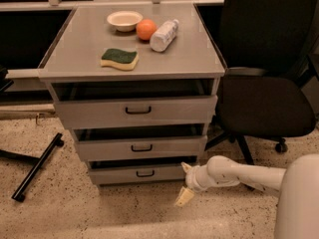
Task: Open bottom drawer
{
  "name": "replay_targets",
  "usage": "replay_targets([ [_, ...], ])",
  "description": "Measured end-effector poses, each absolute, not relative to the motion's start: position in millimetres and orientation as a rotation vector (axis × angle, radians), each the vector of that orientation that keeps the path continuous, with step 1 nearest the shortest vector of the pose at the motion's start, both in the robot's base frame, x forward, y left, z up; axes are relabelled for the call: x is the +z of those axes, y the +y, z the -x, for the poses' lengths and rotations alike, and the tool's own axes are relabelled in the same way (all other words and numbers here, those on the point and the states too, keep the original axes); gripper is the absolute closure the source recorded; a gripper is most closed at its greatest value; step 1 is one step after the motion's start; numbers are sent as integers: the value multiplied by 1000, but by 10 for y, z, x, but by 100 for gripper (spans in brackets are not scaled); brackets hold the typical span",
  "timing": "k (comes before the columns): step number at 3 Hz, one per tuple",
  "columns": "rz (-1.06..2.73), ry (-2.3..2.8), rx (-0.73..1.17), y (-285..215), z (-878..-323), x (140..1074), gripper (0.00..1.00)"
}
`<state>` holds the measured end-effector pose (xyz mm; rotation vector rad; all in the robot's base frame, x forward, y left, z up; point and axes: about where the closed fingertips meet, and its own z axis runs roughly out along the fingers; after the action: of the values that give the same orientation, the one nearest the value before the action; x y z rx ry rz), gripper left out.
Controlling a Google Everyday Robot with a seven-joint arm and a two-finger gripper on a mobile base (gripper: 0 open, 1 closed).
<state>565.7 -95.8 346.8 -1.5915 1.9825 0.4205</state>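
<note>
The bottom drawer (115,175) is the lowest and shortest grey front of the metal cabinet, with a small black bar handle (145,173) at its centre. A dark gap shows above its front panel. My gripper (184,182) is open, just off the drawer's right end and near the floor. One pale fingertip (186,167) is by the drawer's right corner. The other (183,197) hangs lower over the floor. The gripper holds nothing and is to the right of the handle.
The mid-sized drawer (140,148) and the tallest drawer (135,111) sit above. On the cabinet top are a sponge (119,59), a bowl (124,20), an orange (146,29) and a bottle (164,35). A black office chair (264,103) stands at the right. A black bar (37,167) lies on the floor at the left.
</note>
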Motion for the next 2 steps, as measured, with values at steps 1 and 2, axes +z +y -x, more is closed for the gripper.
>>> replay_targets([
  [1, 1521, 2010, 431, -1016, -5751, 3053, 0],
  [2, 1521, 2010, 431, -1015, -5751, 3052, 0],
])
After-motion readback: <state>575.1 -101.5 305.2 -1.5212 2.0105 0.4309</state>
